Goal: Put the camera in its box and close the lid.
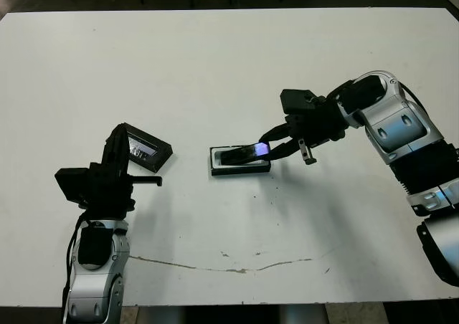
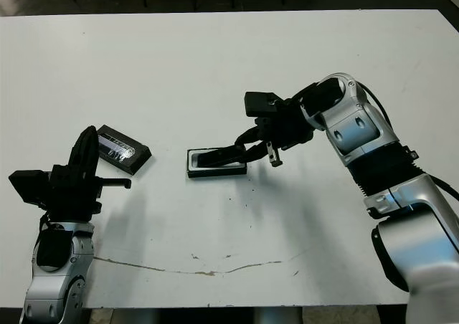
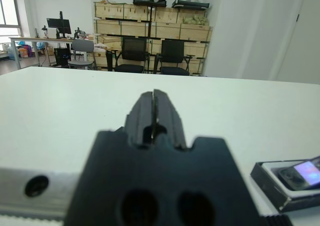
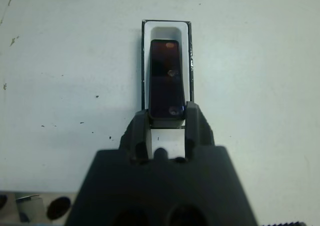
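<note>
Gripping the camera point(image 4: 166, 78) over the box point(image 4: 188, 51), right fingers point(image 4: 192, 121) hide its end; left fingers point(image 3: 155, 113) closed.

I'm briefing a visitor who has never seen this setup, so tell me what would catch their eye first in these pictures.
First, the right tool, near the table's middle, pinching one end of the camera and holding it tilted over the white-lined box, its bluish-purple screen glowing at the raised end. Next, the lid lying apart to the left of the box, its glossy panel facing up. The left tool is shut on nothing, just beside the lid.
</note>
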Controlling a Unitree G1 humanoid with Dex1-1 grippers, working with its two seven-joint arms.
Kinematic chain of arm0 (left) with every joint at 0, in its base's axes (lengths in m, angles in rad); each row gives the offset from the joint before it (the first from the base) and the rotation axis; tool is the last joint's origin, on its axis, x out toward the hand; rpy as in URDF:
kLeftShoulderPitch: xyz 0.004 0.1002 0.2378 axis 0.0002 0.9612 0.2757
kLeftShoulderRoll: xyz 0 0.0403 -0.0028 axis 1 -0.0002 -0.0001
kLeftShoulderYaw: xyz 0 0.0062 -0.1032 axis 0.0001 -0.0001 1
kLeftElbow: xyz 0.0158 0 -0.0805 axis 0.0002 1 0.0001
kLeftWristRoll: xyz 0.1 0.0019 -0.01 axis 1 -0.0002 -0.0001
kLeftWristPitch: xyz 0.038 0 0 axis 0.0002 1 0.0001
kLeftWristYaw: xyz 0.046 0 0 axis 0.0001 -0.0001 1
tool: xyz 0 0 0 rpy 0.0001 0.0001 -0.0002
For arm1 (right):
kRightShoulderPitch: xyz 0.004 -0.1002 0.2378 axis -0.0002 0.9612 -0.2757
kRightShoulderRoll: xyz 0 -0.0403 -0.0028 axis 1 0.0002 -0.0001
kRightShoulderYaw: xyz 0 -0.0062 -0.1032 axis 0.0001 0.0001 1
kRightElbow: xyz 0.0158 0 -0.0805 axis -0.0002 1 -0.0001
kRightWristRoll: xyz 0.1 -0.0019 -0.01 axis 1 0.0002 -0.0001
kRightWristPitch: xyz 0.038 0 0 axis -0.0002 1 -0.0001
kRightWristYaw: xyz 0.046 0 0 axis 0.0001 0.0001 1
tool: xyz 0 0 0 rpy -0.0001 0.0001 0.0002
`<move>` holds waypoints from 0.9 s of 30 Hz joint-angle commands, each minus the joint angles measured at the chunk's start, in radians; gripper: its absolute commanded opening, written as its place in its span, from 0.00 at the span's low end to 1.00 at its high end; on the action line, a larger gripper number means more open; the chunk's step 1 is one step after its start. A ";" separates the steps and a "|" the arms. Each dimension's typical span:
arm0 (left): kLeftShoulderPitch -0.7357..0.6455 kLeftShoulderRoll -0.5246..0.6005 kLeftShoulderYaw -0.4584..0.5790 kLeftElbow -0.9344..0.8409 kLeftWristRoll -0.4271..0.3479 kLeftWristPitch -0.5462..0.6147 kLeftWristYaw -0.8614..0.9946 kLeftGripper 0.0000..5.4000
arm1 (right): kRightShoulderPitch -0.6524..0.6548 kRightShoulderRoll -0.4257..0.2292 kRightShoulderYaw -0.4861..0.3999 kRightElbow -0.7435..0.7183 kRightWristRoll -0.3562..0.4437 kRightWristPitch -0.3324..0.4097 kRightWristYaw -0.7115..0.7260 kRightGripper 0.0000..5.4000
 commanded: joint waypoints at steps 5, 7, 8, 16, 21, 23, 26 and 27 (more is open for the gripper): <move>0.021 -0.002 -0.001 0.008 0.011 0.000 0.005 0.00 | 0.022 0.033 0.045 -0.019 -0.034 0.017 0.011 0.07; 0.024 -0.002 -0.001 0.007 0.007 0.000 0.004 0.00 | 0.024 0.045 0.045 -0.020 -0.036 0.019 0.007 0.07; 0.025 -0.002 -0.001 0.006 0.007 -0.001 0.004 0.00 | 0.024 0.052 0.045 -0.020 -0.036 0.021 0.006 0.07; 0.031 -0.006 -0.003 0.011 0.005 -0.013 0.006 0.00 | 0.024 0.093 0.049 -0.031 -0.040 0.073 -0.022 0.07; 0.035 -0.007 -0.004 0.010 0.009 -0.015 0.010 0.00 | 0.034 0.095 0.054 -0.045 -0.055 0.080 -0.045 0.07; 0.035 -0.007 -0.004 0.010 0.013 -0.016 0.011 0.00 | 0.040 0.092 0.048 -0.050 -0.059 0.069 -0.054 0.07; 0.035 -0.009 -0.003 0.009 0.006 -0.010 0.011 0.00 | 0.027 0.077 0.050 -0.056 -0.058 0.073 -0.029 0.10; 0.035 -0.009 -0.002 0.009 0.003 -0.009 0.010 0.00 | 0.021 0.069 0.052 -0.060 -0.061 0.057 -0.017 0.14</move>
